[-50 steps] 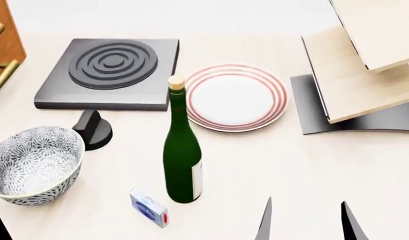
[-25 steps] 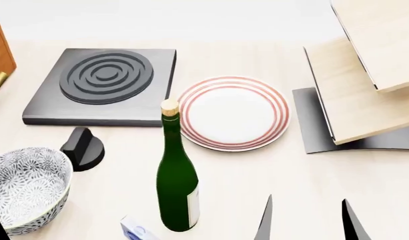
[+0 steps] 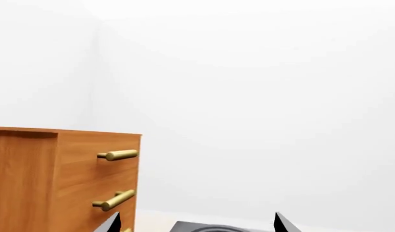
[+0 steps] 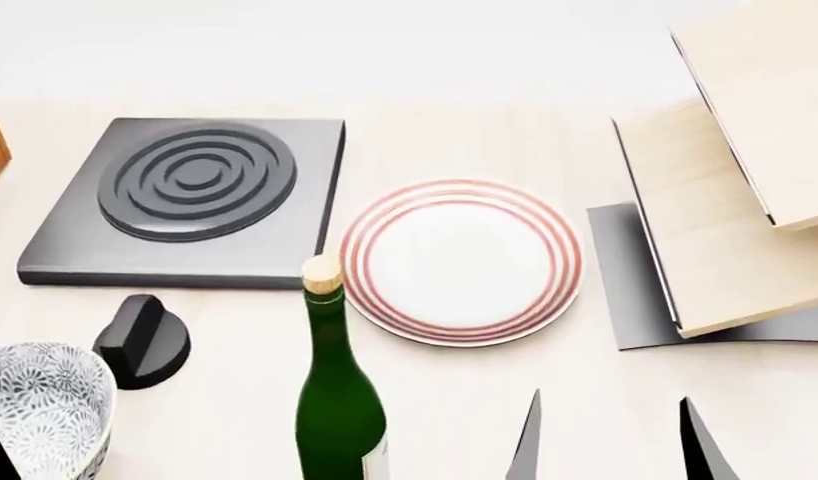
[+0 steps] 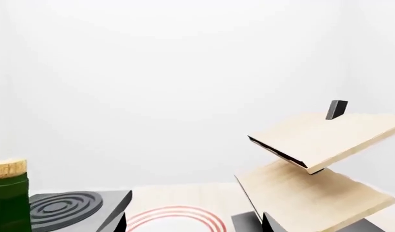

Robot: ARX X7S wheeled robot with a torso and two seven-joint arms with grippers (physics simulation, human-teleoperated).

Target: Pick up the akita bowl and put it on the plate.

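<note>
Two grippers are in play, and neither has anything in it. The right gripper (image 4: 607, 440) shows two dark fingertips spread apart at the near edge of the table (image 4: 516, 130), nothing between them. The left gripper (image 3: 194, 223) likewise has its tips set wide with empty air between (only the very ends show in its wrist view).

The akita bowl (image 4: 42, 420) sits far off to the left of the right gripper, at the near left corner of the head view and partly cut off by the frame. The plate (image 4: 460, 260) lies ahead of the right gripper and slightly to its left, bare and unobstructed.

Reaching is the step in hand, I judge, and the left arm is the better placed. A green bottle (image 4: 336, 395) stands between the right gripper and the bowl, with a black knob (image 4: 142, 340) just beyond the bowl. Coming down on the bowl's rim from above, then lifting high before crossing toward the plate, should clear the bottle's cork.
</note>
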